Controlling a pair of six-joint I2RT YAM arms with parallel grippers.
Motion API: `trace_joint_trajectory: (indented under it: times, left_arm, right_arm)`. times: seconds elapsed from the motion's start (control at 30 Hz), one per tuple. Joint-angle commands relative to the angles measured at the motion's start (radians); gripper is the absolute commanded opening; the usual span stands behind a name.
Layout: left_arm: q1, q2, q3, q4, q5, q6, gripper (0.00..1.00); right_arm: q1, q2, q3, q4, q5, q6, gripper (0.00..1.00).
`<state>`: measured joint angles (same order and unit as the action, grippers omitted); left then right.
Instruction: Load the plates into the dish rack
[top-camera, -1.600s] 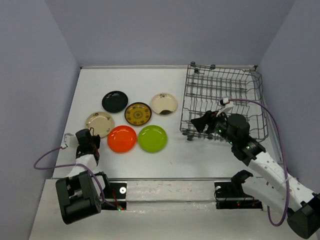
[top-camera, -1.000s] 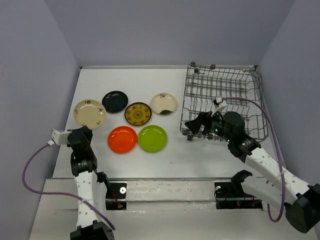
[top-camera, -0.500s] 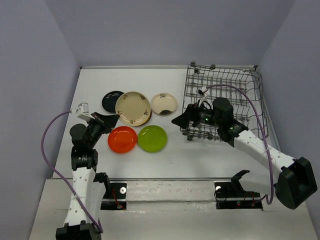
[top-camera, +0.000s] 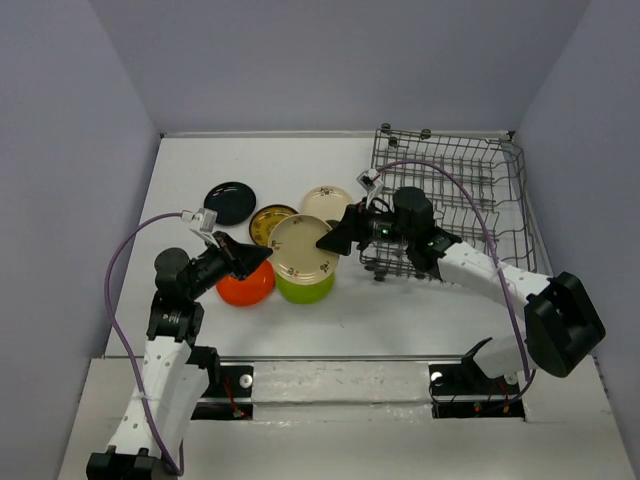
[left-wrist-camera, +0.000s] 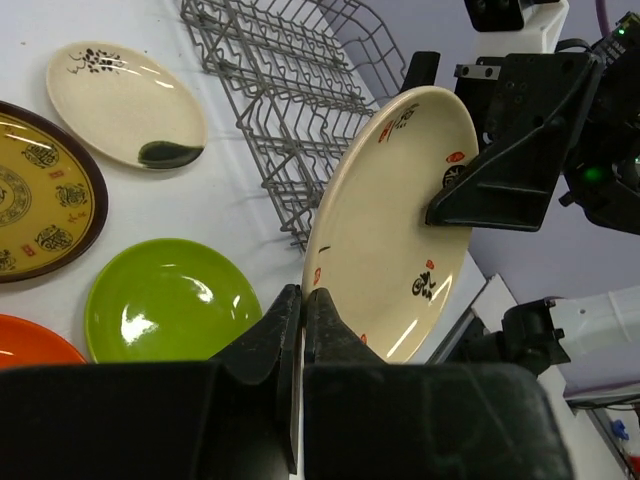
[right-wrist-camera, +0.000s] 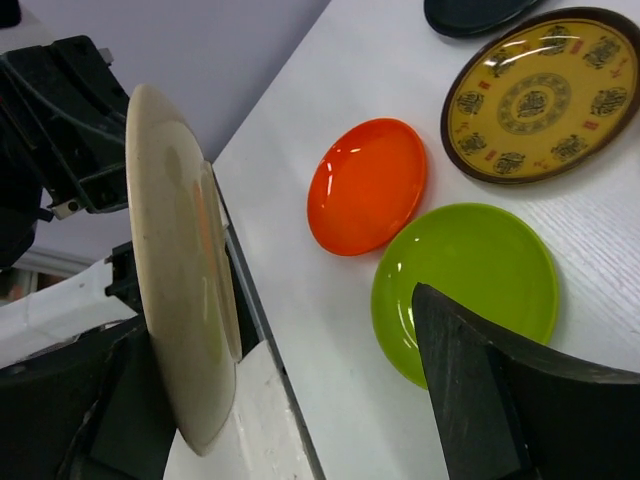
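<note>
My left gripper (top-camera: 262, 257) is shut on the near rim of a cream plate with red and black marks (top-camera: 300, 247) and holds it tilted on edge above the lime green plate (top-camera: 308, 289). In the left wrist view my fingers (left-wrist-camera: 303, 305) pinch this plate (left-wrist-camera: 400, 220). My right gripper (top-camera: 333, 238) is open, with one finger on each side of the plate's far rim (right-wrist-camera: 175, 270). On the table lie the black plate (top-camera: 230, 202), the brown and gold plate (top-camera: 266, 220), the cream plate with a dark mark (top-camera: 327, 198) and the orange plate (top-camera: 244, 286). The dish rack (top-camera: 450, 195) holds no plates.
The rack (left-wrist-camera: 290, 80) stands at the back right, close to the right wall. The plates (right-wrist-camera: 368, 185) lie in a cluster left of it. Purple cables loop from both wrists. A white rail runs along the near edge by the arm bases.
My left gripper has lifted the cream plate with red marks from the far left and carried it right, over the green plate. My right gripper has moved left from the rack to meet it.
</note>
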<state>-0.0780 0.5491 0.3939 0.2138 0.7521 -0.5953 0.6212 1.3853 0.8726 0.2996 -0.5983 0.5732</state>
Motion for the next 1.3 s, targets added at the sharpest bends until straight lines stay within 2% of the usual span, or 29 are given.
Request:
trace_joint_trajectory:
  times: [0.0, 0.03, 0.07, 0.13, 0.17, 0.2, 0.23, 0.27, 0.3, 0.33, 0.4, 0.43, 0.47, 0.5, 0.6, 0.73, 0.83, 0.97, 1.03, 1.13, 1.27]
  left_arm:
    - [-0.014, -0.005, 0.045, 0.038, 0.058, 0.02, 0.06]
    - [-0.016, -0.006, 0.045, 0.035, 0.059, 0.02, 0.06]
    - [-0.019, -0.008, 0.045, 0.035, 0.061, 0.02, 0.06]
    - [-0.025, -0.014, 0.042, 0.036, 0.059, 0.019, 0.06]
    - [-0.025, -0.014, 0.042, 0.036, 0.055, 0.015, 0.15]
    - [-0.025, -0.012, 0.042, 0.036, 0.053, 0.012, 0.28]
    - [-0.025, -0.011, 0.043, 0.03, 0.047, 0.012, 0.54]
    - [-0.025, -0.012, 0.045, 0.024, 0.041, 0.014, 0.65]
    - [-0.025, -0.015, 0.048, 0.015, 0.033, 0.023, 0.76]
    - [-0.025, -0.018, 0.052, 0.007, 0.027, 0.025, 0.87]
    - [-0.026, -0.034, 0.053, 0.006, 0.027, 0.025, 0.96]
    - [-0.034, -0.037, 0.054, 0.003, 0.026, 0.026, 0.99]
    - [-0.039, -0.04, 0.054, 0.001, 0.026, 0.029, 0.99]
    - [-0.045, -0.049, 0.056, -0.002, 0.026, 0.031, 0.99]
    - [-0.075, -0.067, 0.06, -0.01, 0.023, 0.037, 0.99]
    - [-0.118, -0.092, 0.059, -0.013, 0.02, 0.04, 0.99]
    - [-0.157, -0.104, 0.062, -0.017, 0.015, 0.042, 0.99]
    - [-0.195, -0.124, 0.065, -0.027, 0.004, 0.048, 0.99]
    - [-0.209, -0.133, 0.065, -0.031, 0.001, 0.051, 0.99]
    - [-0.236, -0.146, 0.069, -0.045, -0.014, 0.057, 0.99]
    - [-0.262, -0.156, 0.071, -0.048, -0.017, 0.06, 0.99]
  right_arm:
    - [0.023, 0.015, 0.062, 0.107, -0.05, 0.034, 0.87]
    - [0.023, 0.018, 0.063, 0.107, -0.051, 0.037, 0.82]
    - [0.034, 0.021, 0.066, 0.108, -0.044, 0.043, 0.65]
    - [0.034, 0.029, 0.072, 0.104, -0.041, 0.062, 0.4]
    - [0.034, 0.029, 0.074, 0.104, -0.041, 0.066, 0.15]
    - [0.034, 0.027, 0.075, 0.087, -0.031, 0.068, 0.07]
    - [0.034, 0.006, 0.075, 0.064, 0.036, 0.059, 0.07]
    - [0.034, -0.014, 0.081, 0.027, 0.101, 0.042, 0.07]
    - [0.02, -0.035, 0.097, -0.099, 0.173, 0.018, 0.07]
    - [0.008, -0.073, 0.136, -0.172, 0.328, -0.024, 0.07]
    - [-0.056, -0.107, 0.178, -0.352, 0.499, -0.067, 0.07]
    - [-0.092, -0.139, 0.201, -0.39, 0.647, -0.1, 0.07]
    - [-0.133, -0.152, 0.201, -0.417, 0.713, -0.11, 0.07]
    - [-0.234, -0.161, 0.212, -0.459, 0.76, -0.117, 0.07]
    - [-0.407, -0.184, 0.201, -0.476, 0.972, -0.159, 0.07]
    - [-0.494, -0.141, 0.177, -0.397, 1.113, -0.248, 0.07]
    - [-0.552, -0.085, 0.178, -0.307, 1.222, -0.416, 0.07]
    - [-0.672, -0.039, 0.18, -0.186, 1.148, -0.512, 0.07]
    - [-0.684, -0.019, 0.177, -0.154, 1.115, -0.559, 0.07]
    - [-0.693, 0.029, 0.157, -0.106, 1.115, -0.75, 0.07]
    - [-0.715, 0.04, 0.143, -0.089, 1.129, -0.831, 0.07]
